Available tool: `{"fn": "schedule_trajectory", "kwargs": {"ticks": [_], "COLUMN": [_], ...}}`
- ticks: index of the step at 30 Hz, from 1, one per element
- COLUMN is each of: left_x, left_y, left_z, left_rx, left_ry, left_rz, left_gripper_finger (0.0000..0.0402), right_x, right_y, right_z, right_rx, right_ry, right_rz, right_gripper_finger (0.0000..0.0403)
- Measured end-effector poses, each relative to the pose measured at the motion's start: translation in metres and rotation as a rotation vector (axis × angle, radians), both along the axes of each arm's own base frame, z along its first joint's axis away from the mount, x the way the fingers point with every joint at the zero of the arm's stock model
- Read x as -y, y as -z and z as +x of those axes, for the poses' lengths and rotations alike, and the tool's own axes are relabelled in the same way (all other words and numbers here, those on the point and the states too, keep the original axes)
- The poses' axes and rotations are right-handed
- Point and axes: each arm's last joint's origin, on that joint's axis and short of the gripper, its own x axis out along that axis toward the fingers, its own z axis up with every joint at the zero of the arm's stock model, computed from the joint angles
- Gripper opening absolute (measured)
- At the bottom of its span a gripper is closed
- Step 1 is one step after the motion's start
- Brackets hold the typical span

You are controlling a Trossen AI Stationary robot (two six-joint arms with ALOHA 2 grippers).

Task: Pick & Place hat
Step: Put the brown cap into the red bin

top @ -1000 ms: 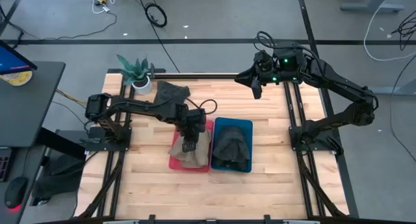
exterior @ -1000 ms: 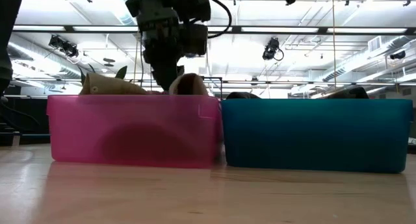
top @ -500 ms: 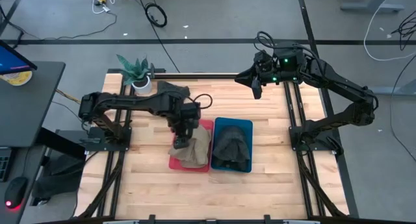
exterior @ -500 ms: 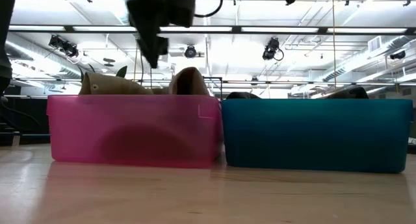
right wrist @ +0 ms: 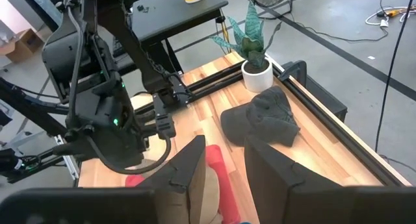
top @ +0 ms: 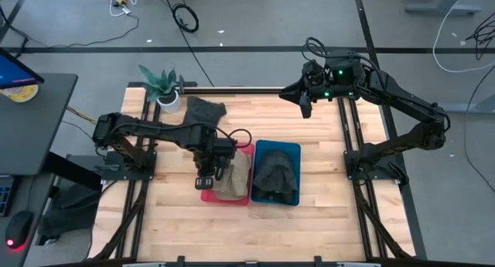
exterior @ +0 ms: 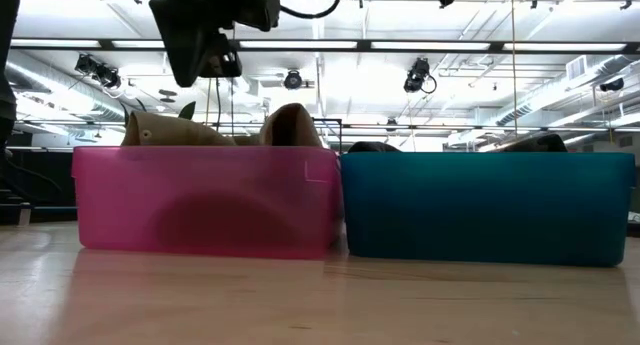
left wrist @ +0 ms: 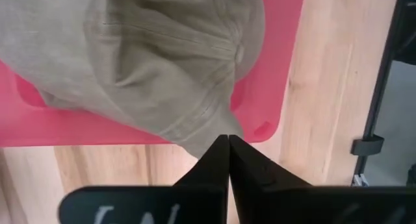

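Note:
A tan hat [top: 232, 176] lies crumpled in the pink bin [top: 207, 196], and its crown pokes above the bin's rim in the low view [exterior: 290, 125]. My left gripper [top: 203, 179] hangs shut above the bin's left near corner, clear of the hat [left wrist: 156, 55], as the left wrist view [left wrist: 228, 141] and the low view [exterior: 195, 55] show. A dark hat [top: 275, 174] fills the blue bin [top: 257, 147]. A grey hat [top: 203, 110] rests on the table by the plant. My right gripper [top: 305, 108] waits open, high over the table's far right.
The pink bin [exterior: 200, 200] and the blue bin [exterior: 480, 205] stand side by side mid-table. A potted plant [top: 162, 85] stands at the far left corner, with the grey hat [right wrist: 266, 117] beside it. Bare wood lies along the near edge and to the right of the bins.
My left gripper has risen out of the pink bin, off the tan hat, and moved toward the table's left edge. The tan hat has stayed in the bin, its crown now standing a little higher.

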Motion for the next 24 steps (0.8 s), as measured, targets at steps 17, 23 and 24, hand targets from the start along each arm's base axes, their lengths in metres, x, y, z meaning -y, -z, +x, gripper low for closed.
{"fn": "schedule_trajectory", "kwargs": {"ticks": [17, 23, 24], "left_x": [0.000, -0.001, -0.001], "left_y": [0.065, 0.050, 0.044], "left_z": [0.016, 0.020, 0.021], "left_rx": [-0.009, -0.004, -0.003], "left_ry": [-0.075, -0.122, -0.126], "left_rz": [-0.082, -0.151, -0.151], "left_gripper_finger": [0.0003, 0.0003, 0.0003], "right_x": [-0.002, -0.002, -0.002], "right_y": [0.000, 0.000, 0.000], "right_z": [0.000, 0.000, 0.000], "right_rx": [-0.003, -0.004, -0.004], "right_ry": [-0.007, -0.009, -0.009], "right_rz": [0.006, 0.004, 0.004], "right_gripper_finger": [0.0111, 0.0111, 0.0111]}}
